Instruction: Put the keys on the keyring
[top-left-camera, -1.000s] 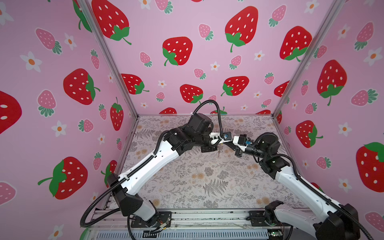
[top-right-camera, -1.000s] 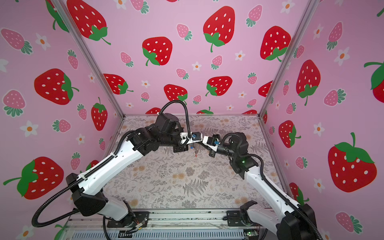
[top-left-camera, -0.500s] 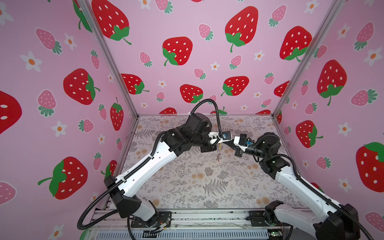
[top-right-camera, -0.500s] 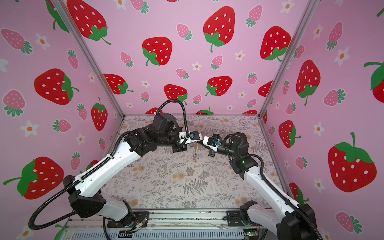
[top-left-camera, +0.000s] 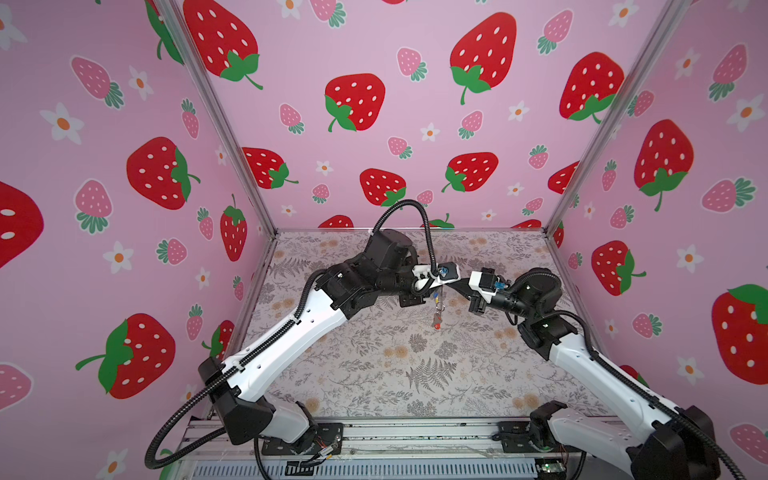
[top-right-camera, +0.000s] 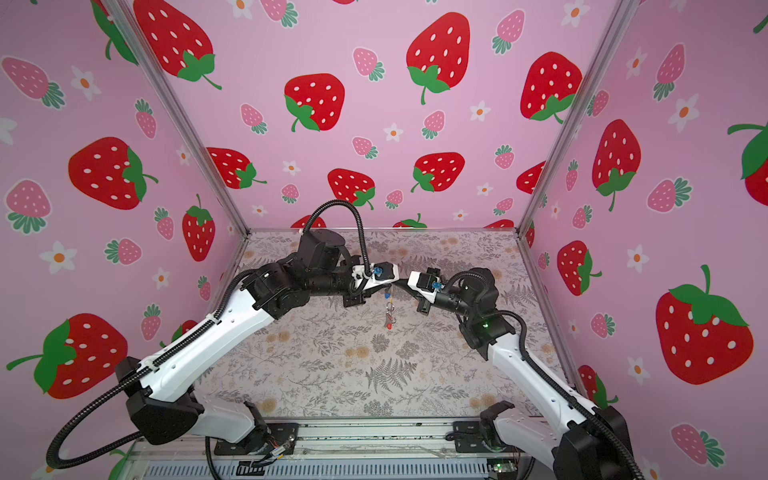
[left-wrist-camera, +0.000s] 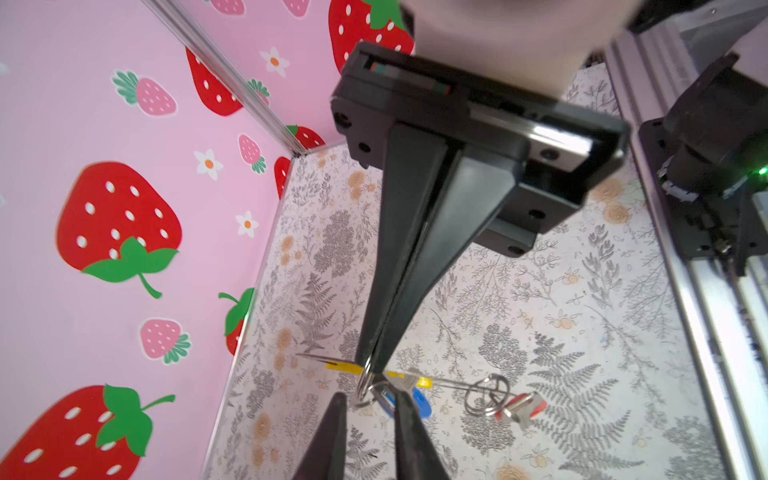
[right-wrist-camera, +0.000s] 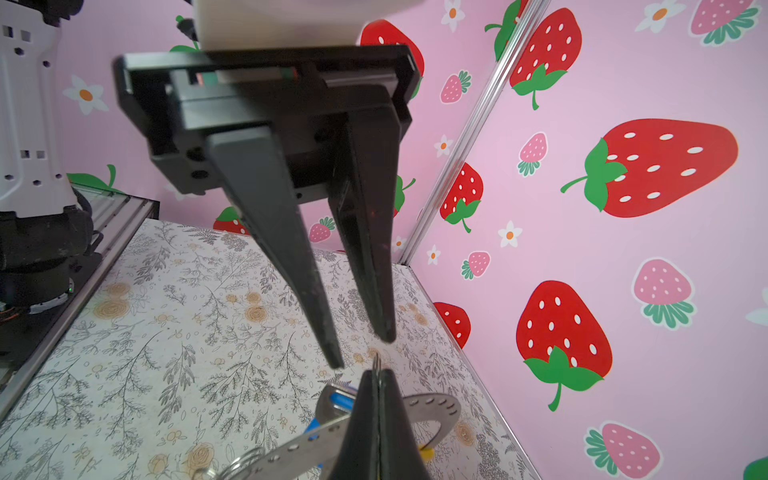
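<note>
1. In both top views the two arms come in from the front corners with elbows bent outward. They meet over the back-middle of the floral table (top-left-camera: 415, 374), and the left gripper (top-left-camera: 437, 286) and right gripper (top-left-camera: 452, 285) are pretty much tip to tip. A little string of stuff dangles under them, clear of the table: the blue-tagged key (top-left-camera: 435, 296) is up top and the red-tagged key (top-left-camera: 437, 327) is at the bottom. It's too small here to read the jaws or make out the hoop.

2. The left wrist view fills that in.
   - The right gripper's fingers are pressed together at the tip, pinching the keyring (left-wrist-camera: 340, 366). It's a thin grey hoop seen edge-on, with yellow showing on either side of the pinch.
   - The left gripper's own fingers (left-wrist-camera: 332, 432) stand apart with nothing clamped.
   - The blue-tagged key's small split ring sits in the gap between them, right by the hoop.
   - The red-tagged key is further along the hoop with its small rings (left-wrist-camera: 486, 395) overlapping the wire. I can't tell for sure if it's threaded.

3. The right wrist view looks at the left gripper head-on. Its two fingers are spread and there's nothing between the tips. The right gripper's own fingers are tight together with a sliver of thin metal poking out between them. Behind them the blue tag peeks out beside a grey band with small holes (right-wrist-camera: 432, 405). I can't tell what that band belongs to.
</note>
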